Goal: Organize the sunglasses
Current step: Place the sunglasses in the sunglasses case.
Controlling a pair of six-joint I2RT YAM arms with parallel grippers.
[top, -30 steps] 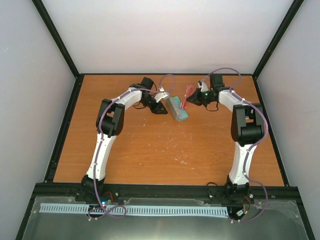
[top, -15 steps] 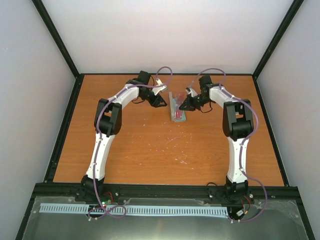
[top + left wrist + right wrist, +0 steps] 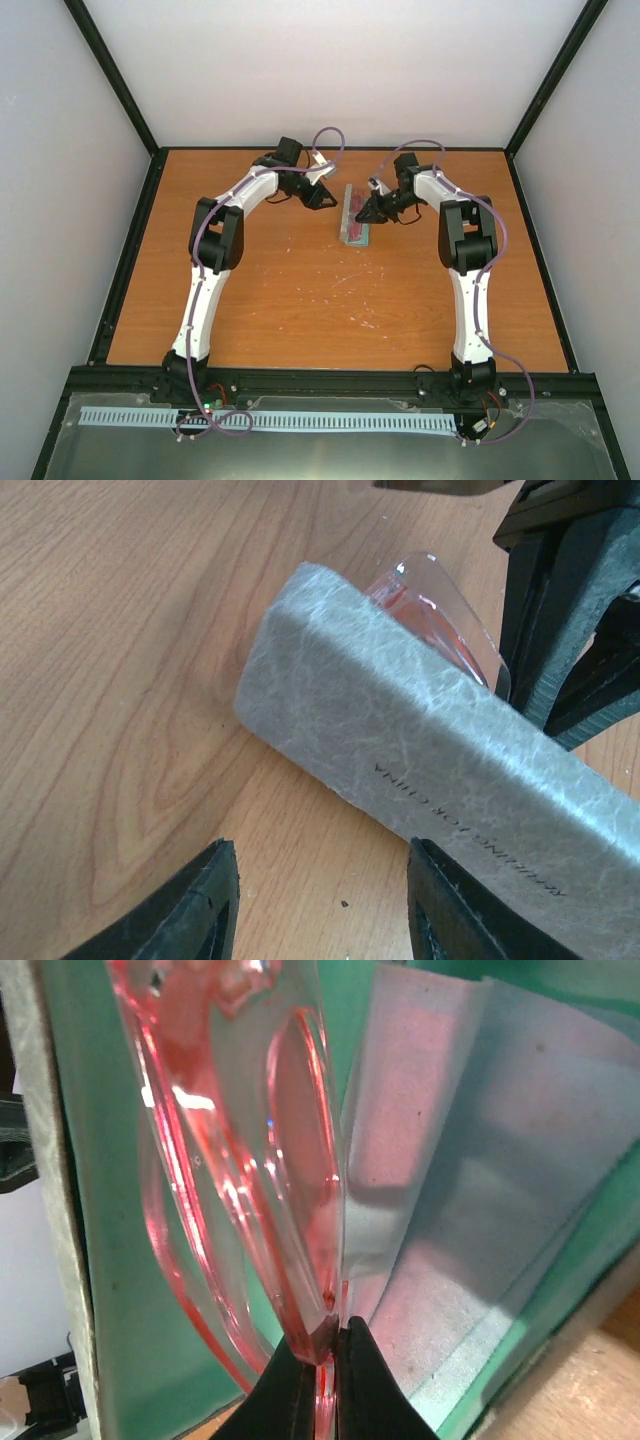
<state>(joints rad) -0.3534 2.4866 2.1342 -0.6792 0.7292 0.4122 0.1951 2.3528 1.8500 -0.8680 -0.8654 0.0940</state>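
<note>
clamps the sunglasses (image 3: 250, 1160) in the right gripper (image 3: 318, 1360), blue cloth (image 3: 480, 1180) and case (image 3: 420, 770) just beyond; holds left gripper (image 3: 320, 895) agape before the case wall, frame mostly hidden behind.

The orange-brown wood-grain tabletop (image 3: 300, 300) is showing pale scuff marks near its middle. A flat grey textured rectangular case (image 3: 420, 780) is lying on it toward the far edge.

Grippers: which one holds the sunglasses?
The right gripper: its fingers pinch the sunglasses in the open case. The left gripper is open, holding nothing.
</note>
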